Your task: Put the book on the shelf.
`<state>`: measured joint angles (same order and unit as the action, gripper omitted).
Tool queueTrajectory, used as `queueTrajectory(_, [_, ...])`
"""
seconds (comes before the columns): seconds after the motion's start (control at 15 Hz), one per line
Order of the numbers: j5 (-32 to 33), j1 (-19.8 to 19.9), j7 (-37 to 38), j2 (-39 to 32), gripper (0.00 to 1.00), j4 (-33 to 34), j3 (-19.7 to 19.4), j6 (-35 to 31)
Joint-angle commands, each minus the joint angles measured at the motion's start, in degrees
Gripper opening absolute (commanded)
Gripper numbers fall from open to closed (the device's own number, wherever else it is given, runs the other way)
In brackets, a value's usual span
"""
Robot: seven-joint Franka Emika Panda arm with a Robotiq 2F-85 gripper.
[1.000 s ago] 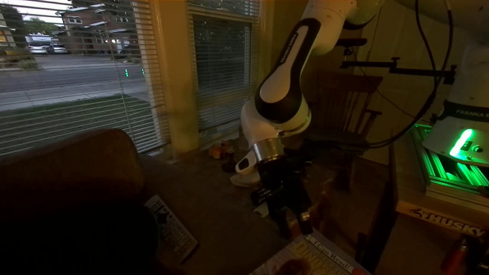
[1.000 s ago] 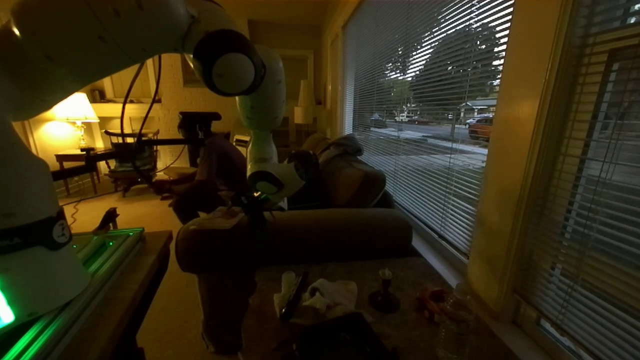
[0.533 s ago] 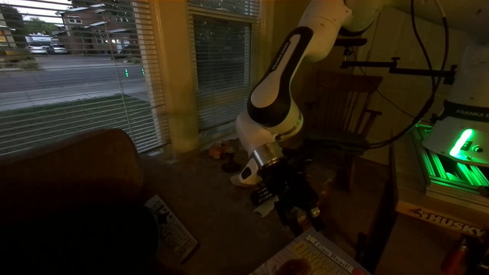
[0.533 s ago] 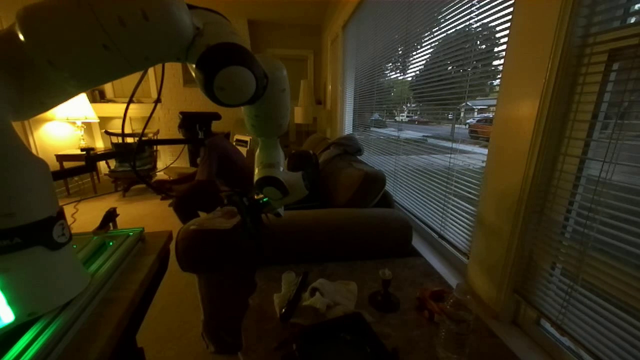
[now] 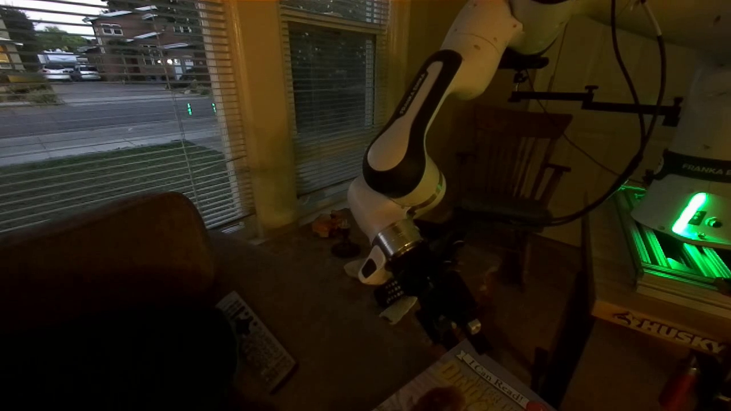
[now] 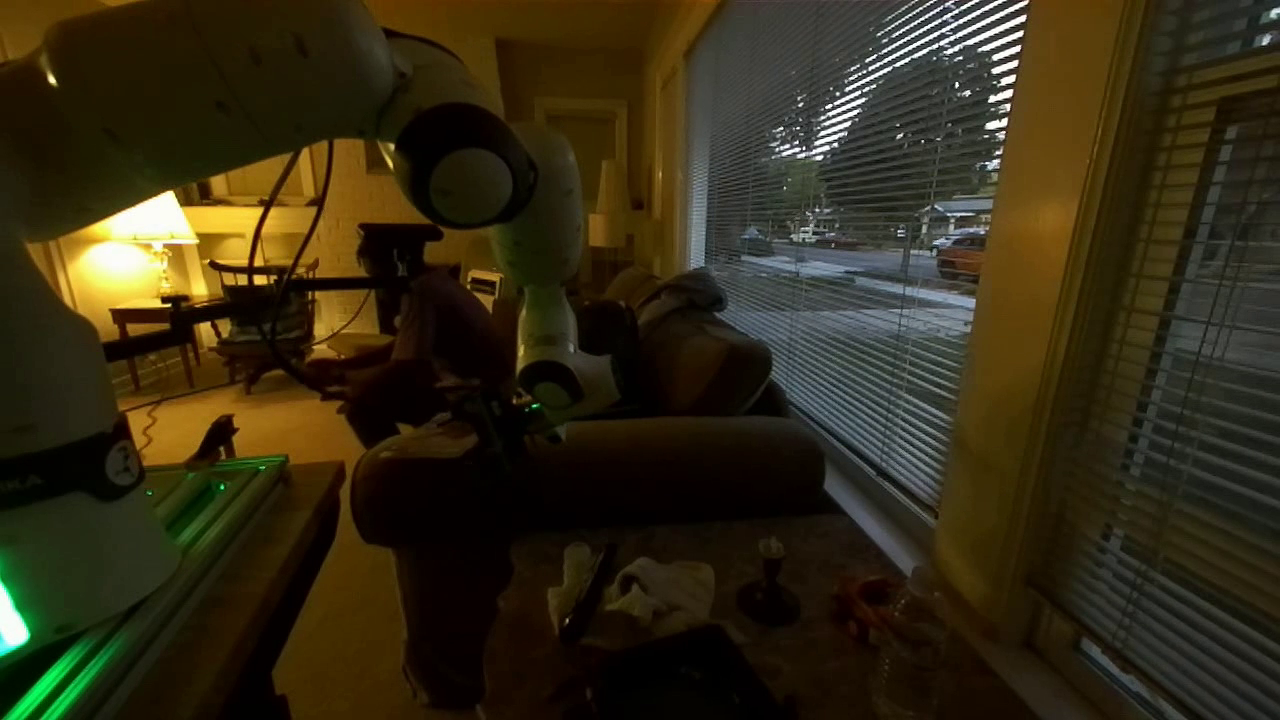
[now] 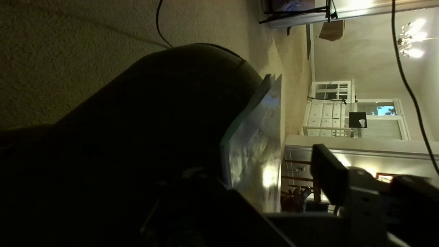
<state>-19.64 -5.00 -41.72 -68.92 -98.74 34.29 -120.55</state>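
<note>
The book (image 5: 457,388), whitish with a reddish-orange picture and "I Can Read!" on it, lies flat at the bottom of an exterior view. It shows faintly on the sofa arm in an exterior view (image 6: 445,437). In the wrist view the book (image 7: 260,147) stands edge-on, its pages slightly fanned. My gripper (image 5: 460,338) is tilted at the book's far edge. In the wrist view the gripper (image 7: 274,183) is open, one finger pad (image 7: 329,175) apart from the cover, the dark finger overlapping the book's lower corner. I cannot tell whether they touch. I cannot make out a shelf.
A second book (image 5: 257,342) lies to the left. A remote (image 5: 390,292), a cloth (image 6: 665,585), a candle holder (image 6: 769,590), an orange toy (image 6: 862,605) and a bottle (image 6: 910,650) are on the table beyond the sofa arm (image 6: 680,470). A person (image 6: 445,330) sits behind.
The arm has come lower. In an exterior view the gripper has tilted and its fingertips have moved right along the book's far edge. The book has not moved.
</note>
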Motion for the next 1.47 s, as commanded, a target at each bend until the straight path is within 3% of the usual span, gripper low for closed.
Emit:
queueTrajectory(0.0, [-0.5,-1.3,0.7,-1.8,0.41,3.2,-0.2,0.9])
queueTrajectory(0.4, [-0.8,-1.2,0.1,-2.2,0.01,3.9,0.0,-1.1])
queueTrajectory(0.73, [-0.6,-1.4,1.0,-1.8,0.01,3.9,-0.1,0.2])
queueTrajectory(1.4, [-0.2,-0.9,8.0,8.9,0.01,0.7,-1.4,20.1])
